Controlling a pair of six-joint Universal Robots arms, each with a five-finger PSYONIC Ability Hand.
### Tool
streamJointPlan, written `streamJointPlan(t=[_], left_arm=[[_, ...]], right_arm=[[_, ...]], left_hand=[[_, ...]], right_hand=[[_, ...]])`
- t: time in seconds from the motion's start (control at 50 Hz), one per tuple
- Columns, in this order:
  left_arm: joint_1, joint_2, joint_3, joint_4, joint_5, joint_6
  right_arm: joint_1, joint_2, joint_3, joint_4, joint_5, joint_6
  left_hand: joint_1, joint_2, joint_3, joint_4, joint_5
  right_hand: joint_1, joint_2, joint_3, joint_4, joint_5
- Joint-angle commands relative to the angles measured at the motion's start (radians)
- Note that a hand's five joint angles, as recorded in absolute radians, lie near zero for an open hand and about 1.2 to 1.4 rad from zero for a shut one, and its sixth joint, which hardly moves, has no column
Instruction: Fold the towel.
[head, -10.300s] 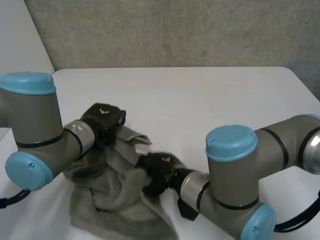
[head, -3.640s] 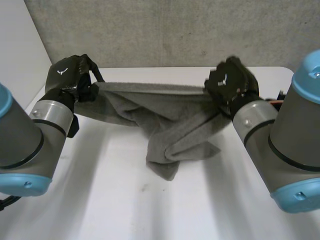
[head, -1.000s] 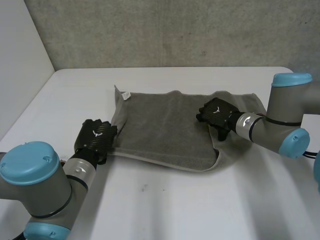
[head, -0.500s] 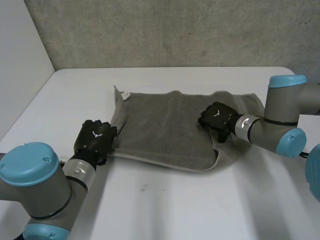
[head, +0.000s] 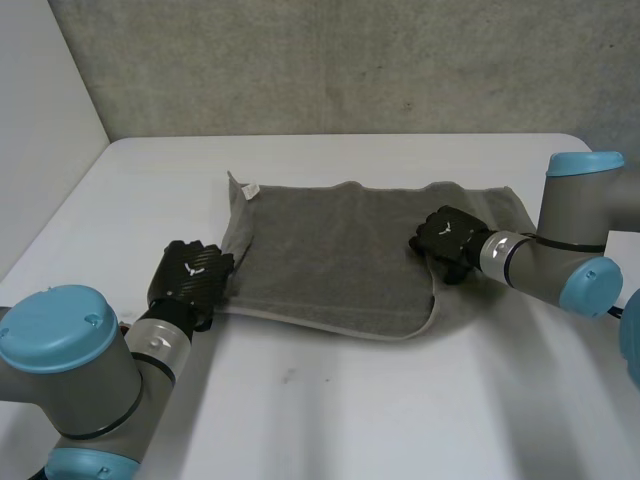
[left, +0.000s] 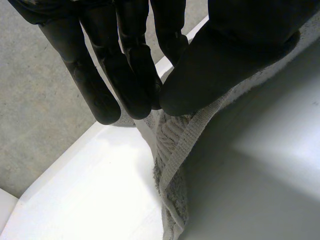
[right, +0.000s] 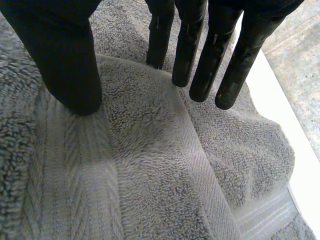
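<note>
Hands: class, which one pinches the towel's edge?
The left hand: its thumb and fingers pinch the hem of the towel at its near left corner. The right hand merely lies on top, fingers straight.

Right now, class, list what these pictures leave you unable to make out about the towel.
Head view: the left hand covers the near left corner of the towel.
Head view: the right arm hides part of the towel's right edge.
Head view: the label print is too small to read.
Left wrist view: the thumb hides the pinched towel edge beneath it.
</note>
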Motion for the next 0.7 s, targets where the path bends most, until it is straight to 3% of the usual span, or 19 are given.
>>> streamJointPlan(t=[0.02,0.28,0.52,0.66,0.7], left_arm=[[0.000,0.000,0.000,0.000,-0.002,0.001],[0.000,0.000,0.000,-0.001,-0.002,0.001],[0.000,-0.002,0.000,-0.003,-0.002,0.003],[0.000,-0.002,0.000,-0.003,-0.003,0.003],[0.000,-0.002,0.000,-0.003,-0.003,0.003]], right_arm=[[-0.012,-0.008,0.011,0.000,0.001,0.000],[-0.057,-0.030,0.038,-0.002,0.001,-0.001],[-0.081,-0.085,0.081,-0.014,0.056,-0.003],[-0.113,-0.111,0.110,-0.013,0.068,-0.004],[-0.127,-0.119,0.132,-0.013,0.068,-0.004]], left_hand=[[0.192,0.178,0.180,0.179,0.182],[0.192,0.178,0.180,0.179,0.182],[0.192,0.178,0.180,0.179,0.182],[0.192,0.178,0.180,0.179,0.182],[0.192,0.178,0.180,0.179,0.182]], right_hand=[[0.264,0.133,0.134,0.136,0.136],[0.267,0.136,0.137,0.139,0.139],[0.610,0.480,0.481,0.482,0.482],[0.566,0.436,0.437,0.438,0.438],[0.368,0.237,0.238,0.240,0.239]])
